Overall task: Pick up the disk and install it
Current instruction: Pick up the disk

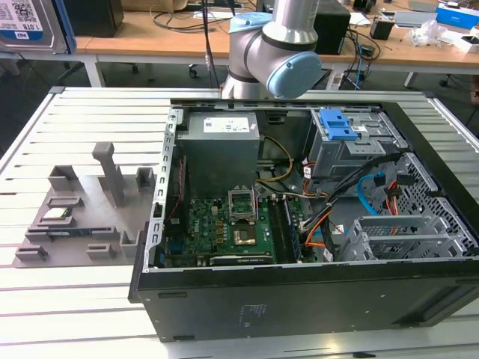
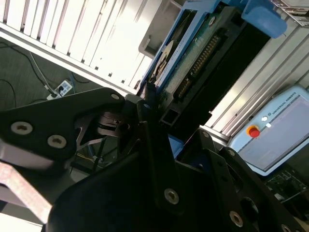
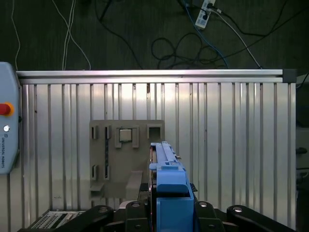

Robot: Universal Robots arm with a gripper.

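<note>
The disk [image 1: 30,26], silver with a white-and-blue label and a blue carrier bracket, hangs high at the exterior view's upper left, well above the table. The second wrist view shows its circuit-board side [image 2: 195,60] standing out from my black gripper [image 2: 157,121], which is shut on its lower end. In the first wrist view the disk [image 3: 166,176] appears edge-on, its blue bracket between the gripper's arms [image 3: 166,212], above the slatted table and beside the grey fixture [image 3: 123,162]. The open computer case [image 1: 299,217] lies on the table at the exterior view's right.
A grey fixture [image 1: 90,213] with upright posts sits on the slatted aluminium table [image 1: 45,299], left of the case. Inside the case are a drive cage with a blue latch [image 1: 340,123], a metal bay [image 1: 404,235], cables and the motherboard [image 1: 232,224]. A teach pendant [image 3: 6,125] lies at the table's edge.
</note>
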